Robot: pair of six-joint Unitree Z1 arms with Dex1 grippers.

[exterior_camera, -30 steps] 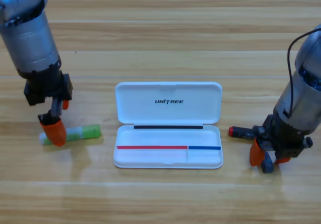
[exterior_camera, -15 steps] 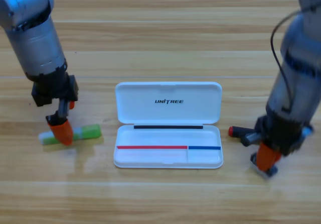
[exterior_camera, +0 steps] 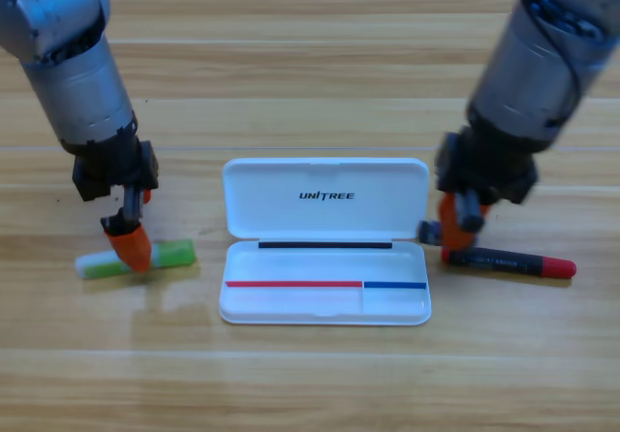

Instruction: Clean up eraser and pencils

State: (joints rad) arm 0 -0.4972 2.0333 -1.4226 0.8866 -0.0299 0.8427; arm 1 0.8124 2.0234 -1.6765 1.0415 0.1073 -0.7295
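Pencils are both out on the tabletop, so the tidy-up has hardly begun. The big white case lies open in the middle with nothing put inside it. The black pencil lies just to the right of the case, flat on the wood. The green pencil lies to the left of the case. The left end effector is down on the green pencil, and it is open, not squeezing it. The right end effector is raised above the near end of the black pencil, by the case corner, and its grip is closed. I can see the eraser in its fingers. I think all of it has yet to go in.
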